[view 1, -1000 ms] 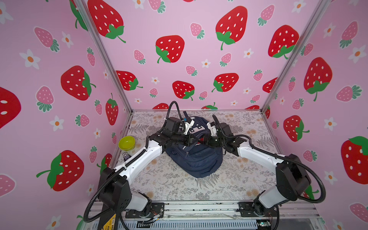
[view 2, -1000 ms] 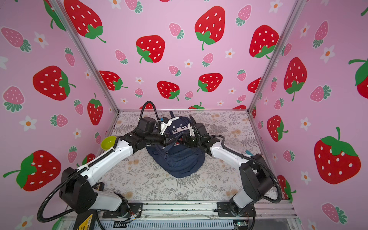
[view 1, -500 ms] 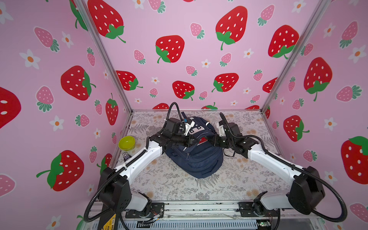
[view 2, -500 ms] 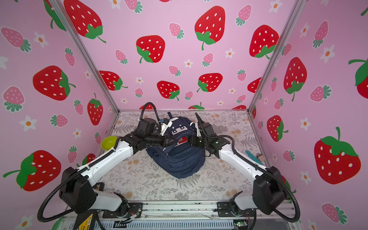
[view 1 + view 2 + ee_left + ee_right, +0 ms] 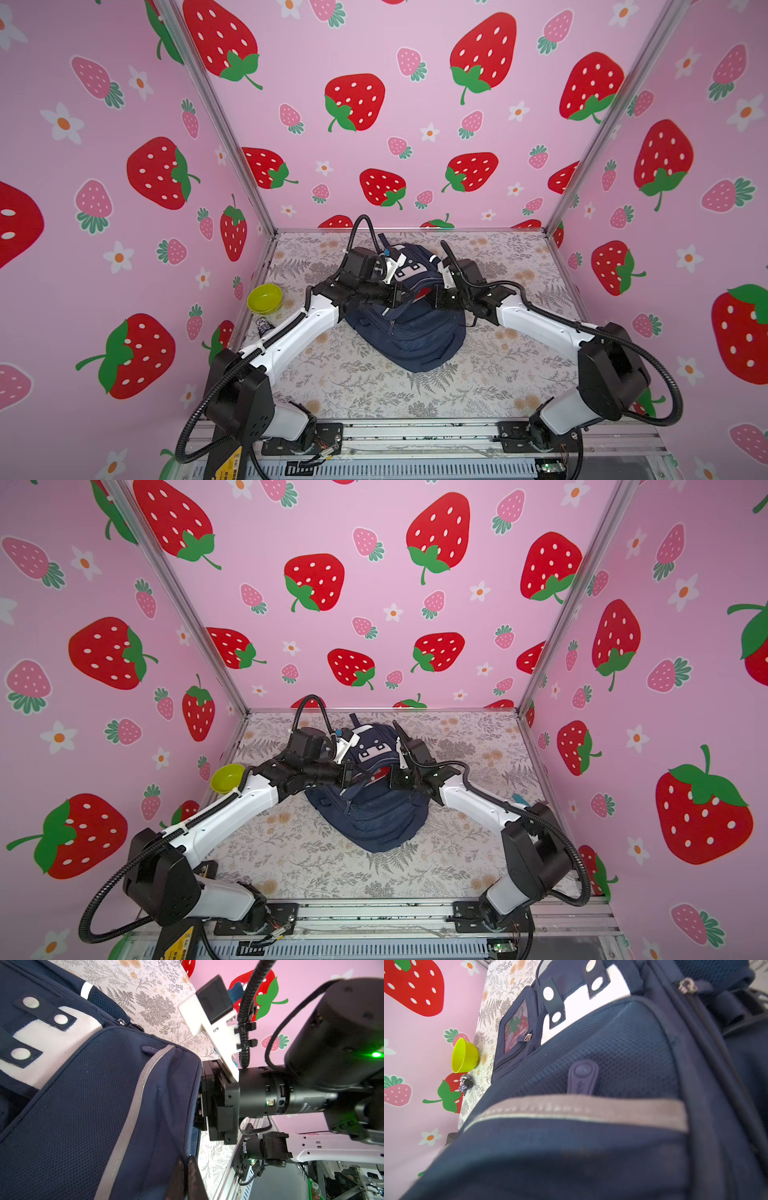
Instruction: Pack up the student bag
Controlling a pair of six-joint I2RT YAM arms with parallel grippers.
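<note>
The large navy-blue fabric backpack [image 5: 409,332] lies toward the back middle of the fern-print table [image 5: 374,395], and both arms reach in at its upper part, close to one another. The left gripper [image 5: 185,1162] has its jaws closed flat together at the fabric's edge beside the grey reflective stripe [image 5: 133,1105]. Whether a fold or a zip pull is pinched between them I can't tell. The right gripper [image 5: 437,300] is pressed right against the bag with its jaws buried behind cloth, so open or closed I can't say. Something red [image 5: 422,292] shows at the bag's mouth between them. My worry is that the bag is soft and nothing pins it, so a tug from either side would likely drag the whole thing rather than part the opening. Thin fabric could also slip out of a pinch, and the two grippers look near enough to knock each other. The lime-green plastic bowl [image 5: 264,298] sits well apart by the left wall
</note>
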